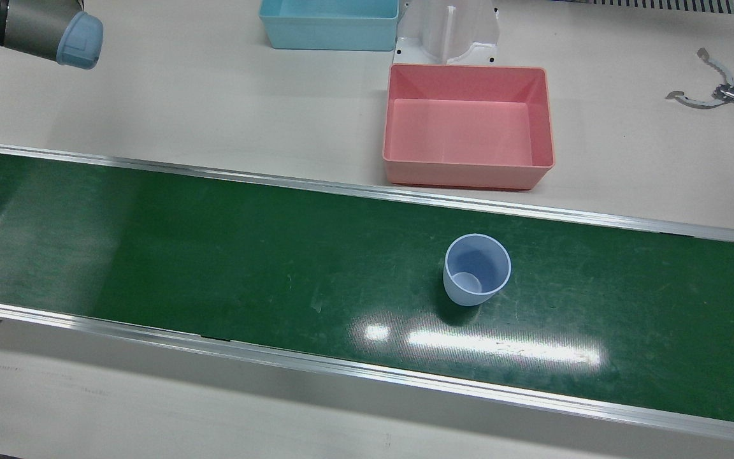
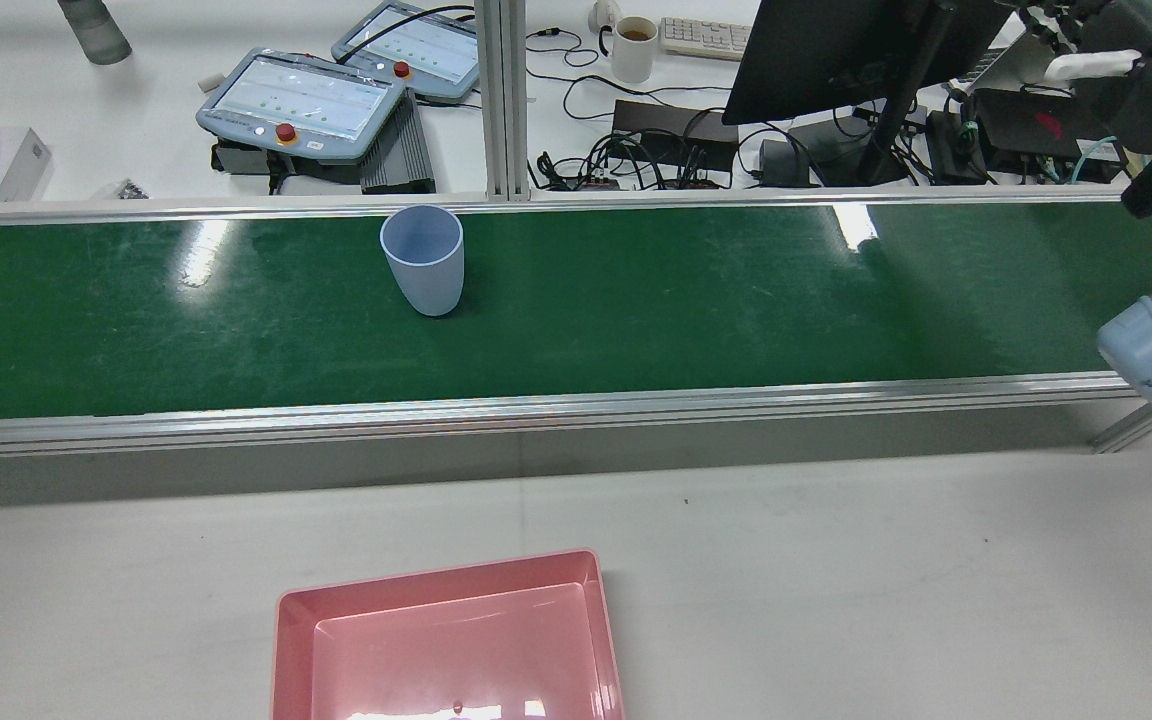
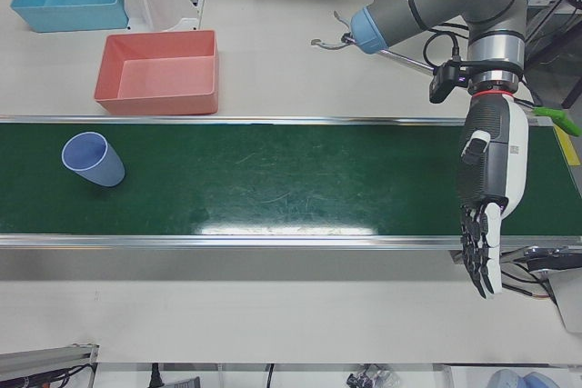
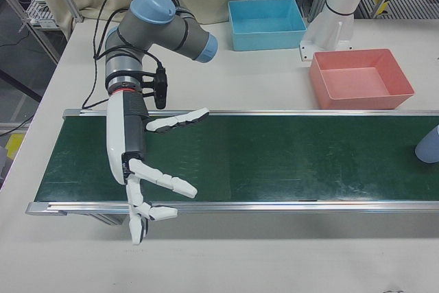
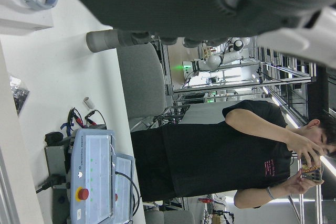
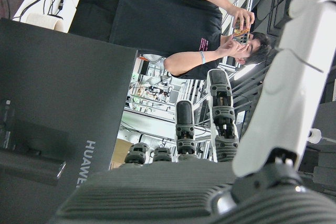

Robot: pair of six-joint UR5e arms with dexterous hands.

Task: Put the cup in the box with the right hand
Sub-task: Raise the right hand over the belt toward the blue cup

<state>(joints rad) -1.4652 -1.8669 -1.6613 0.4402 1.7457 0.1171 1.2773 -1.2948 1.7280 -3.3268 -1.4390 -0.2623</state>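
A cup is standing mid-belt near the box while the right hand, fingers spread, is hanging empty over the belt's far end.

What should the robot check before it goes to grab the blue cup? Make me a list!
1. Cup standing upright on the green belt: ok.
2. Right hand empty, fingers spread apart: ok.
3. Right hand close to the cup: not ok, it hangs at the opposite end of the belt.
4. Pink box empty and open on top: ok.
5. Left hand out of the way: ok, it hangs at the far end of the belt, away from the cup.
6. Belt stopped: cannot tell.
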